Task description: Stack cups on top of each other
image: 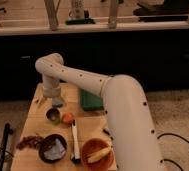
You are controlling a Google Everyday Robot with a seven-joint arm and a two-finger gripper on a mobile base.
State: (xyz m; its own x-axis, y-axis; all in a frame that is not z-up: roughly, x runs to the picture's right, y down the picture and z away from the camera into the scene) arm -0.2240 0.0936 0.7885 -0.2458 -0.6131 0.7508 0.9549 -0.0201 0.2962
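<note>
A small yellowish-green cup (53,115) with a dark inside stands upright on the wooden table (33,125), left of the middle. My gripper (56,102) hangs just above and slightly behind this cup at the end of the white arm (88,80). No second cup shows; it may be hidden under the gripper.
A small orange object (67,118) lies right beside the cup. A dark green block (90,100) sits at the back right. A dark brown bowl (52,147) with crumpled paper, an orange bowl (97,153) with a banana, a knife-like tool (74,140) and reddish bits (30,142) fill the front.
</note>
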